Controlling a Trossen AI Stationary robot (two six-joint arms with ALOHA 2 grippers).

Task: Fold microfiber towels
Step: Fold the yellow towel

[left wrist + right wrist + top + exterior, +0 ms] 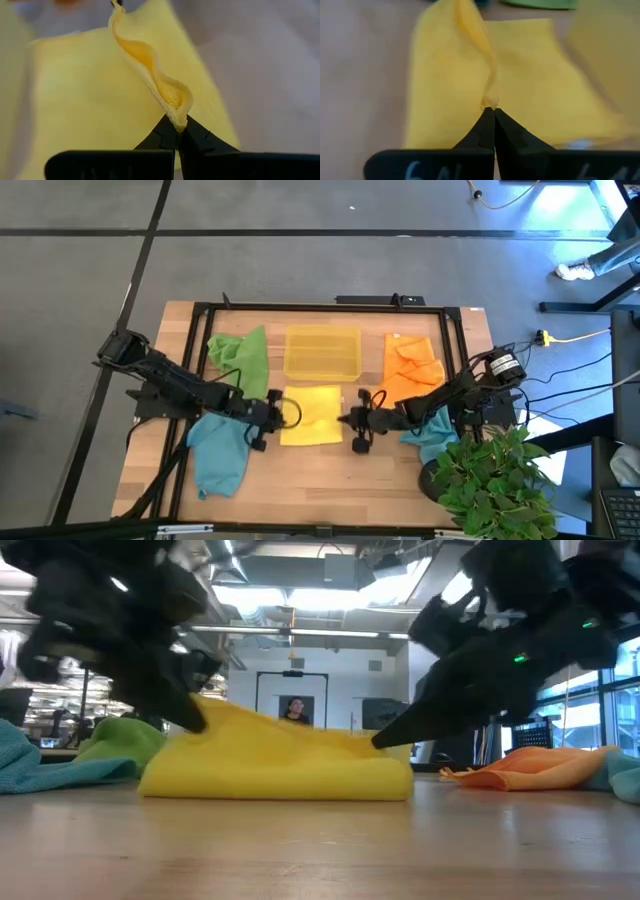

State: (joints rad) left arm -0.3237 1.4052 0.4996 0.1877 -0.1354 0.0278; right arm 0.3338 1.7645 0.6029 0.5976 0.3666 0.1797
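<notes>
Yellow towel [312, 417] lies flat, left end effector [281, 413] and right end effector [345, 420] pinching opposite edges.

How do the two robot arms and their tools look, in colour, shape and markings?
Both arms are black, jointed and slender, with thin black cables along them. The left tool ends in two black, pointed fingers on a flat black bar. The right tool looks the same, with pale handwritten marks on its bar. A small green light glows on one arm.

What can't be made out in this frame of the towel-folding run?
- High view: right teal towel mostly covered by the right arm and plant.
- Low view: yellow tray not visible behind the yellow towel.
- Wrist views: left gripper and right gripper pinch cloth; how many layers is unclear.
</notes>
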